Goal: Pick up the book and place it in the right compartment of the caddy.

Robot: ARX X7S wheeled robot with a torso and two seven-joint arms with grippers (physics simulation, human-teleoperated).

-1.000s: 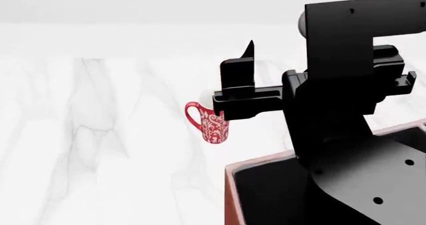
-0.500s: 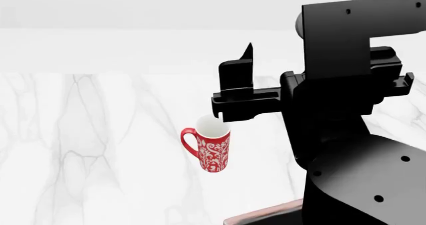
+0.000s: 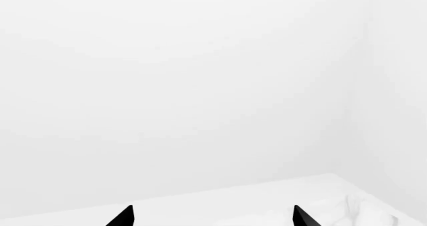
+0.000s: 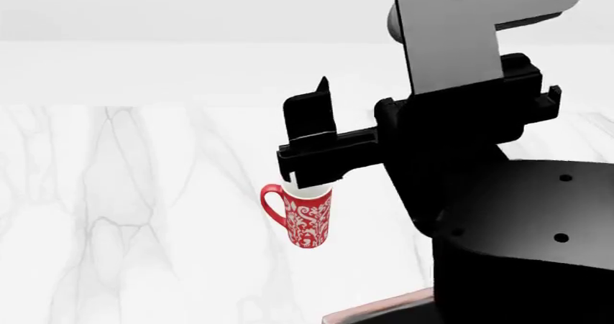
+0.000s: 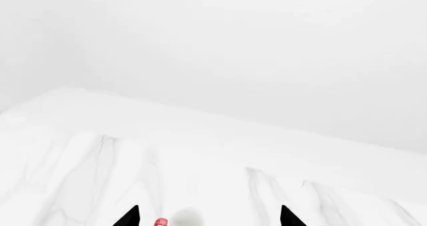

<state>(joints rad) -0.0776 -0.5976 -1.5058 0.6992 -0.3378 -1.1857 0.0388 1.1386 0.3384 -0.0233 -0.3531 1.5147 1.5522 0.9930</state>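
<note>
Left wrist view: only the two dark tips of the left pincer (image 3: 212,217) show, set apart with nothing between them, so it reads as released and empty. Ahead of it lie bare white wall and a pale strip of worktop (image 3: 280,196). Neither the book nor the caddy appears here, and there is no writing.

Head view: the right arm rises large over the marble worktop, its right pincer (image 4: 307,148) held high and pointing toward the far wall. One finger stands up clearly; the other is hidden behind the pincer's body, so from here I cannot tell how it stands. A red patterned mug (image 4: 302,220) sits on the worktop just below the pincer, apart from it. A sliver of reddish-brown rim, the caddy (image 4: 379,312), shows nearer the robot than the pincer, mostly hidden by the arm. The book is nowhere visible. The mug carries a white floral pattern but no readable lettering.

Right wrist view: the two tips stand well apart with nothing held, so the right pincer is released. The mug's rim peeks between them, below.

Judged from this, the task is barely begun: the book is unlocated, ungrasped, and placing in the right compartment remains entirely ahead.
</note>
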